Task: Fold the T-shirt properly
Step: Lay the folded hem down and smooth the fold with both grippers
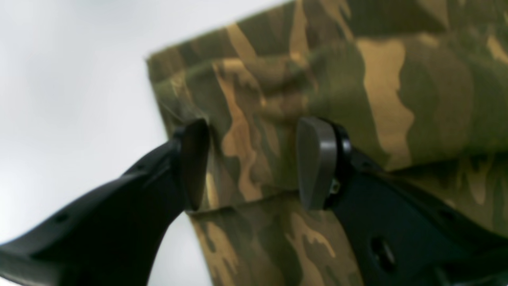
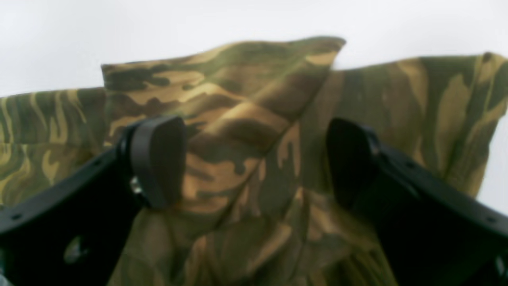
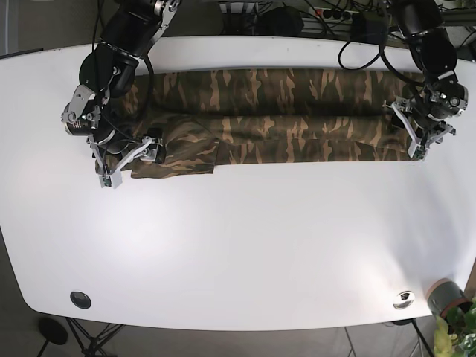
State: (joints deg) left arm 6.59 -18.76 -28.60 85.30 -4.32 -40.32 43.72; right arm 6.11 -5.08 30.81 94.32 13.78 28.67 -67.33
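Left wrist view: left pincer [image 1: 254, 163] part open, jaws apart astride layered edge of camouflage-patterned cotton T-shirt [image 1: 357, 99]; nothing clamped; corner of cloth near white tabletop [image 1: 71, 79]

Right wrist view: right pincer [image 2: 256, 161] wide, poised over rumpled folded sleeve end; no grip

Base view: T-shirt [image 3: 282, 111] lies as long narrow band across far half of tabletop [image 3: 245, 238], lengthwise folds judged done; crosswise folds left; each arm bent down over one end of band, left pincer [image 3: 416, 130] on view's right, right pincer [image 3: 123, 160] on view's left
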